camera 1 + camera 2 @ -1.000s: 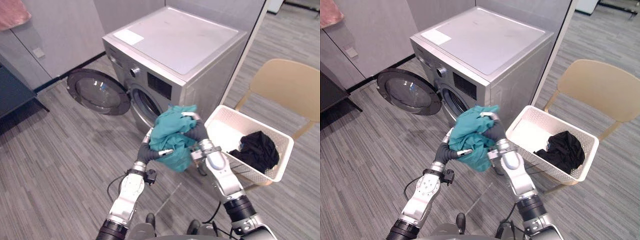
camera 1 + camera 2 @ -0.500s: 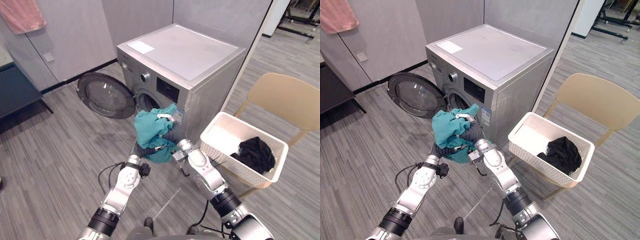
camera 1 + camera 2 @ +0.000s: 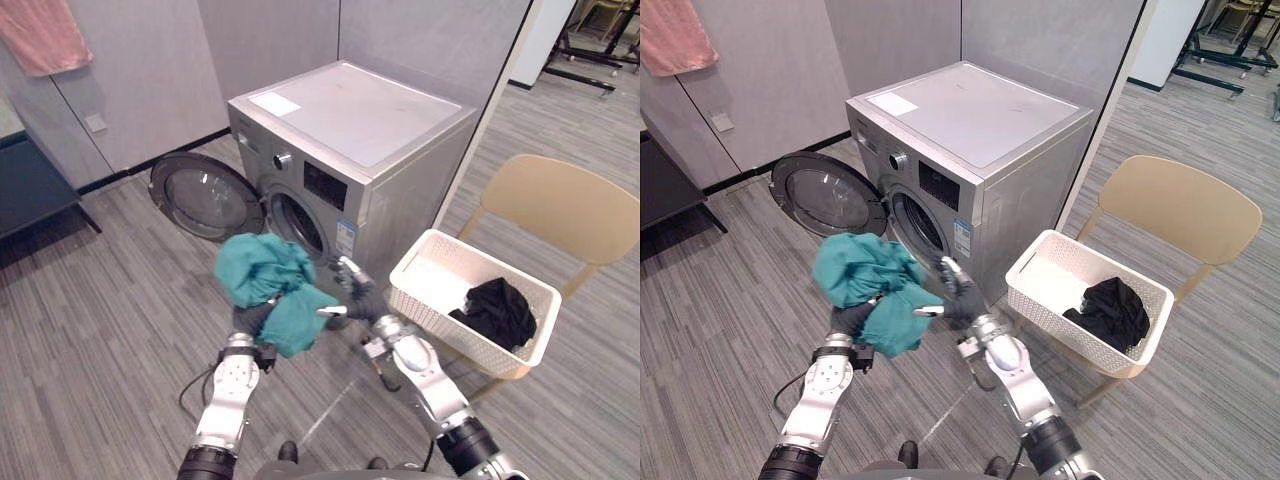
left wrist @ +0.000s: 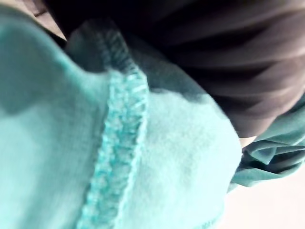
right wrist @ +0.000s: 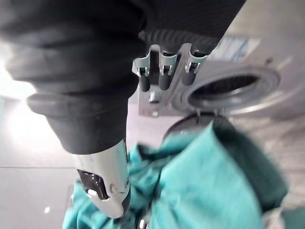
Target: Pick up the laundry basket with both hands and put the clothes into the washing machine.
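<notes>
Left robot hand [image 3: 250, 320] carries the teal garment [image 3: 262, 272] short of the washing machine [image 3: 350, 130] in the head view. Its wrist view shows cloth smothering it, so I cannot tell its grip. In the right wrist view the right robot hand [image 5: 162, 81] hangs relaxed and empty, so the one-sided bundle may slide to the floor [image 3: 110, 300].

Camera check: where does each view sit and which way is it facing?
Left eye view: head, looking down at washing machine, basket, chair; both arms enter, left hand buried in the teal garment, right hand beside it.
Right eye view: same scene, slightly offset.
Left wrist view: pressed against the garment, dark cover showing.
Right wrist view: along open fingers toward the drum opening.
All four share the garment.
</notes>
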You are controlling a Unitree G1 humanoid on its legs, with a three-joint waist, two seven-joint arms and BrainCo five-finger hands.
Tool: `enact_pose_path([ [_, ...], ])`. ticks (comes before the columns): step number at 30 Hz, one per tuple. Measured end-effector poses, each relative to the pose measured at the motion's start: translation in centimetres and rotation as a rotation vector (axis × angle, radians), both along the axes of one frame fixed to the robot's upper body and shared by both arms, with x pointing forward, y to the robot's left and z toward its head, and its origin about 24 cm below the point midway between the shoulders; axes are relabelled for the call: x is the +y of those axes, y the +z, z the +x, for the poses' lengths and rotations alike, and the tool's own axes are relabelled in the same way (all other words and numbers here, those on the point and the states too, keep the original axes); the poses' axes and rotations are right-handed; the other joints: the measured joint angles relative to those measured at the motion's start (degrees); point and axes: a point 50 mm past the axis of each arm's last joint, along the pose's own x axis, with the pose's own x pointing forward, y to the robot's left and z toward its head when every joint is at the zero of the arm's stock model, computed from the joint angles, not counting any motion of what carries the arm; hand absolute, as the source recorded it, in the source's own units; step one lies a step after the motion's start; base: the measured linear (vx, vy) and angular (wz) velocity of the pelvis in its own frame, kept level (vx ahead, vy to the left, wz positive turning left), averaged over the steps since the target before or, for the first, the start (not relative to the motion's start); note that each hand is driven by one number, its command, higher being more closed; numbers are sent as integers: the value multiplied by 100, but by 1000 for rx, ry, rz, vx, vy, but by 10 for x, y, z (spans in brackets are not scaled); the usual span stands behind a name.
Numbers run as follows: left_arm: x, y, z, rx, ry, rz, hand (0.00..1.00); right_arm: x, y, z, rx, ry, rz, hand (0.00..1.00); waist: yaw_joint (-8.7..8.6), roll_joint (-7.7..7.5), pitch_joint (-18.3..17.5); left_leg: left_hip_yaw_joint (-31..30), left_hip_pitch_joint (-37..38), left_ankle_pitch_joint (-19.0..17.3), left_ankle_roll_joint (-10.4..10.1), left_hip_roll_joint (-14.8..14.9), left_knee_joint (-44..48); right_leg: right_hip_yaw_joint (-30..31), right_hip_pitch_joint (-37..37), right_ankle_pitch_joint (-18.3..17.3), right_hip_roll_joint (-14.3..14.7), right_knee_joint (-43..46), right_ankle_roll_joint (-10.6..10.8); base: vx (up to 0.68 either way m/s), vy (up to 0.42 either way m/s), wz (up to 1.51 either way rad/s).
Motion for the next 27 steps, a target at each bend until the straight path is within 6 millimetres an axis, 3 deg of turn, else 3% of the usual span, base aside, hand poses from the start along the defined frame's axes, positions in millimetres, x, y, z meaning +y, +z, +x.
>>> enact_pose_path([
  [2, 16, -17, -14, 74, 76, -35, 100, -23, -8, -8, 26, -76, -64, 0, -22, -9, -9, 4, -17, -1, -1, -2, 1, 7, -5, -1, 2, -23, 2, 75, -21, 0],
  [6, 34, -45, -39, 212, 179, -77, 100, -44, -34, -27, 130, -122, -196, 0, -12, -48, -28, -24, -232, -2, -4, -46, 56, -8, -243, -118, -46, 153, 40, 53, -27, 7],
  [9, 39, -63, -55, 313, 216, -96, 100, -68, -78, -45, 341, -191, -300, 0, -25, -83, 53, -386, -735, 6, -11, -177, 339, -434, -491, -353, -321, 521, 31, 2, -40, 69],
  [10, 39, -64, -55, 321, 218, -98, 100, -72, -85, -48, 372, -207, -322, 0, -16, -87, 93, -464, -825, 12, -4, -209, 355, -589, -489, -414, -404, 544, 0, -58, -19, 109],
  [12, 40, -66, -57, 331, 225, -101, 100, -84, -102, -57, 464, -258, -373, 0, -8, -78, 145, 127, -1136, -76, 186, -50, 398, -1119, -490, -460, -556, 466, -31, -50, -5, 118],
  [15, 41, -76, -64, 387, 246, -122, 100, -95, -115, -60, 537, -310, -428, 0, -21, -61, 274, 1873, -1326, -77, 189, 101, 500, -1716, -478, -478, -832, 478, -9, 67, 80, 109],
  [18, 45, -89, -80, 465, 295, -142, 100, -94, -123, -56, 580, -328, -435, 0, 38, -113, 462, 1995, -1325, 208, 342, 69, 683, -1974, -269, -428, -1016, 561, 204, 152, 65, 66],
  [20, 47, -92, -89, 486, 315, -148, 100, -87, -122, -50, 574, -324, -422, 0, 68, -165, 498, 1916, -1464, -172, 420, 43, 1114, -2041, -176, -435, -1149, 600, 342, 174, 96, 35],
  [22, 47, -95, -99, 509, 323, -149, 100, -85, -121, -46, 562, -329, -420, 0, 138, -201, 537, 1820, -1602, -677, 494, -87, 1701, -2047, -107, -543, -1456, 920, 531, 147, 156, 27],
  [23, 47, -97, -103, 522, 327, -152, 100, -88, -123, -51, 578, -339, -424, 0, 123, -224, 568, 1694, -1607, -1014, 550, -228, 1955, -1889, -100, -614, -1806, 1481, 637, 94, 146, 48],
  [24, 46, -97, -104, 526, 327, -153, 100, -89, -124, -53, 590, -346, -425, 0, 78, -225, 582, 1593, -1581, -1109, 599, -344, 2036, -1699, -136, -593, -2015, 1877, 602, 161, 195, 96],
  [25, 47, -95, -105, 521, 327, -147, 100, -91, -128, -60, 613, -350, -428, 0, -15, -245, 617, 1364, -1481, -1283, 706, -521, 2206, -981, -392, -365, -2249, 2676, 158, 250, 201, 107],
  [26, 49, -91, -101, 498, 323, -137, 100, -88, -132, -65, 639, -347, -422, 0, -66, -215, 706, 1180, -1369, -1443, 806, -571, 2343, 9, -831, 49, -2190, 3443, -344, 276, 189, 101],
  [27, 51, -88, -100, 491, 323, -126, 100, -84, -134, -68, 649, -342, -413, 0, -95, -186, 760, 1051, -1343, -1505, 838, -571, 2414, 483, -1028, -52, -1997, 3737, -194, 324, 152, 85],
])
